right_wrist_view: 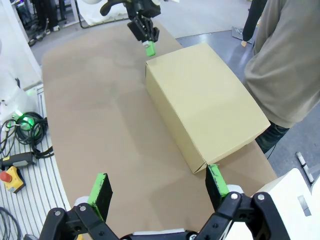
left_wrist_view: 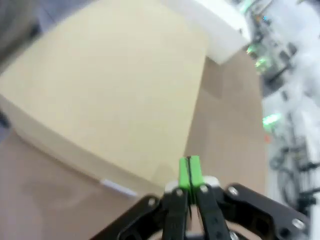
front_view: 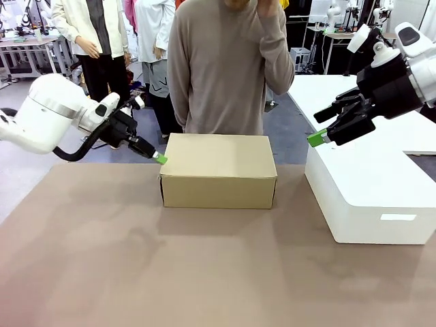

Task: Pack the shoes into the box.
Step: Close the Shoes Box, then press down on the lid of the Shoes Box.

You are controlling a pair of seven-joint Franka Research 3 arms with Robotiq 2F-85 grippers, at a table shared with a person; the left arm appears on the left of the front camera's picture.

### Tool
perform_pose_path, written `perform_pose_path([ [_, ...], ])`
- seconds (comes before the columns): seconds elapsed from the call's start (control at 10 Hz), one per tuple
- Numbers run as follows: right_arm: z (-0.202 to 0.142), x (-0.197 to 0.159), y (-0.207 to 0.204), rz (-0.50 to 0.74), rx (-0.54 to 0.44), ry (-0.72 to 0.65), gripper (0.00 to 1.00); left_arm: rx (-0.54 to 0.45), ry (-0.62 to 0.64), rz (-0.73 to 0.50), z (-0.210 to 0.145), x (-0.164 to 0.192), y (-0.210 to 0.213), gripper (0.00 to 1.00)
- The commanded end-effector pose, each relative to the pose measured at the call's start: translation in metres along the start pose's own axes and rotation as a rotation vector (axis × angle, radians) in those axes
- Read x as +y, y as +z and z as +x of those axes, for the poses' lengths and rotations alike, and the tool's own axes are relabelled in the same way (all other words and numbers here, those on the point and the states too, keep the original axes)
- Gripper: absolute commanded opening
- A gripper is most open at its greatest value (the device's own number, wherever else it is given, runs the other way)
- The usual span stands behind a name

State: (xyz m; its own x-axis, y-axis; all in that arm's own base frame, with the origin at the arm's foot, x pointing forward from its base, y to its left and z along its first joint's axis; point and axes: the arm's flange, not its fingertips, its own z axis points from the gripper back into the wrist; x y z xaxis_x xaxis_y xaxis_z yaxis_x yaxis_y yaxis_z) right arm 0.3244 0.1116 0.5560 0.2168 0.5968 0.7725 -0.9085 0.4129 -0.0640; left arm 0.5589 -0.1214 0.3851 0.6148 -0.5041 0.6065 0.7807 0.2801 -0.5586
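The tan cardboard box (front_view: 218, 170) stands on the table's far middle with its lid down; the shoes are out of sight. My left gripper (front_view: 160, 158) is shut with nothing between its green pads, its tips right at the box's upper left corner. In the left wrist view the shut gripper (left_wrist_view: 189, 170) hovers over the edge of the box lid (left_wrist_view: 110, 85). My right gripper (front_view: 317, 138) hangs open in the air to the right of the box, above the white box. Its wrist view looks down on the gripper (right_wrist_view: 158, 185), the box (right_wrist_view: 205, 110) and the left gripper (right_wrist_view: 149, 48).
A large white box (front_view: 368, 197) sits on the table's right side. A person in a grey-brown sweater (front_view: 225, 68) stands right behind the cardboard box. The brown tabletop (front_view: 136, 272) spreads out in front. Cables and an emergency stop button (right_wrist_view: 12, 180) lie beside the table.
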Motion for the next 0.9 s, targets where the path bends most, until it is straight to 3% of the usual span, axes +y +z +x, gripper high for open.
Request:
perform_pose_path([
  [0.0, 0.0004, -0.0035, -0.0021, 0.015, -0.024, 0.019, 1.00, -0.117, -0.007, -0.003, 0.0023, 0.0023, 0.0013, 0.00],
  [0.8, 0.0004, -0.0035, -0.0021, 0.015, -0.024, 0.019, 1.00, -0.117, -0.007, -0.003, 0.0023, 0.0023, 0.0013, 0.00],
])
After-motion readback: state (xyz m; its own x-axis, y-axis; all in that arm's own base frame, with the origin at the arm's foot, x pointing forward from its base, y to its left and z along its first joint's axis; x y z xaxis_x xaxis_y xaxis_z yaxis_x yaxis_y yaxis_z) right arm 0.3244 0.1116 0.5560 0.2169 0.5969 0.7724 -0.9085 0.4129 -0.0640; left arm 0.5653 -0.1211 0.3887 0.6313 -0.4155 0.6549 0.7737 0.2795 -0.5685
